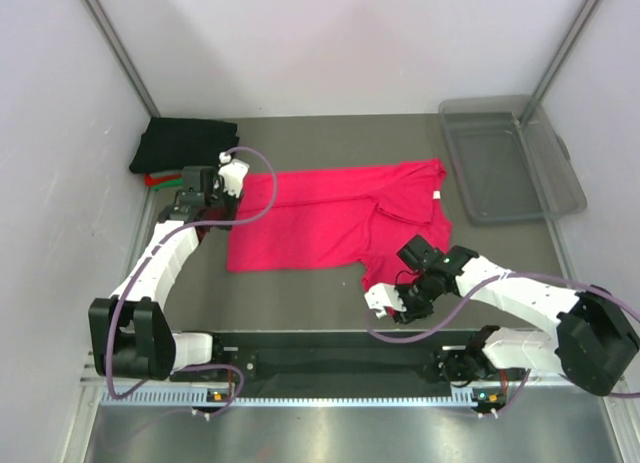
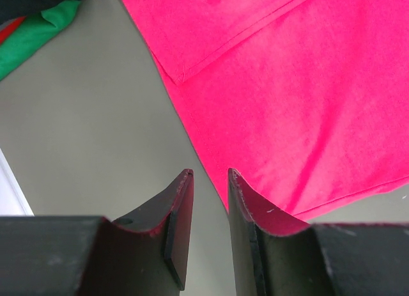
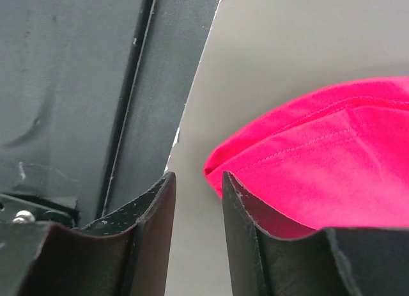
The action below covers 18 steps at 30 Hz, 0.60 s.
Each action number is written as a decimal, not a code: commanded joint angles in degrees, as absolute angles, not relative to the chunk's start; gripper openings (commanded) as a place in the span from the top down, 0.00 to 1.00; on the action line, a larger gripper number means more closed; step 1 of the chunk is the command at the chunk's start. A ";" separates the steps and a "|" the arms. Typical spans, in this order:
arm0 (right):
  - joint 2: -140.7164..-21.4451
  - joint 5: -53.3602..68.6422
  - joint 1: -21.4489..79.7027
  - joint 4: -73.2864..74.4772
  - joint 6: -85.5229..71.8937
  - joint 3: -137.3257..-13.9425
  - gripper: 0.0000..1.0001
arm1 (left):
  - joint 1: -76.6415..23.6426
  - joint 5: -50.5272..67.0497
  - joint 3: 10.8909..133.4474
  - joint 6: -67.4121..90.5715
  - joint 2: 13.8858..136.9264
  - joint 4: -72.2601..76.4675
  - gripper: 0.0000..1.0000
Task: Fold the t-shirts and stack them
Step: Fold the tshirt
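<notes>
A bright pinkish-red t-shirt (image 1: 330,218) lies partly folded mid-table, its small white neck label (image 1: 437,195) at the right end. A folded stack sits at the back left: a black shirt (image 1: 185,143) on top, red and green edges (image 1: 155,180) showing under it. My left gripper (image 1: 212,195) is at the pink shirt's left edge; in the left wrist view it (image 2: 209,174) is slightly open over bare table, with the shirt (image 2: 307,98) beside the right finger. My right gripper (image 1: 392,305) is at the shirt's near corner; it (image 3: 197,176) is open and empty, the shirt's hem (image 3: 319,168) beside its right finger.
A clear plastic bin (image 1: 510,158) stands at the back right. The black base rail (image 1: 330,358) runs along the near edge and shows in the right wrist view (image 3: 77,85). The green folded shirt (image 2: 32,34) shows at the top left of the left wrist view. Grey walls enclose the table.
</notes>
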<state>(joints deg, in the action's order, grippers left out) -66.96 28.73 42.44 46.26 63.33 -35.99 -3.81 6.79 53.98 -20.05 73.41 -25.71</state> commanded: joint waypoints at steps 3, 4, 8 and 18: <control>-70.13 27.34 44.65 41.05 62.14 -35.69 0.64 | -3.95 6.68 52.56 -19.34 72.34 -22.59 0.66; -70.92 27.07 44.74 40.52 62.14 -35.68 0.64 | -3.87 6.77 52.38 -19.34 72.16 -22.59 0.66; -72.68 26.10 45.44 39.11 61.53 -35.51 0.64 | -3.87 6.77 51.94 -19.42 72.16 -22.15 0.66; -70.94 26.45 46.14 47.97 59.51 -42.43 0.99 | -3.96 4.66 56.33 -21.97 74.61 -31.61 0.63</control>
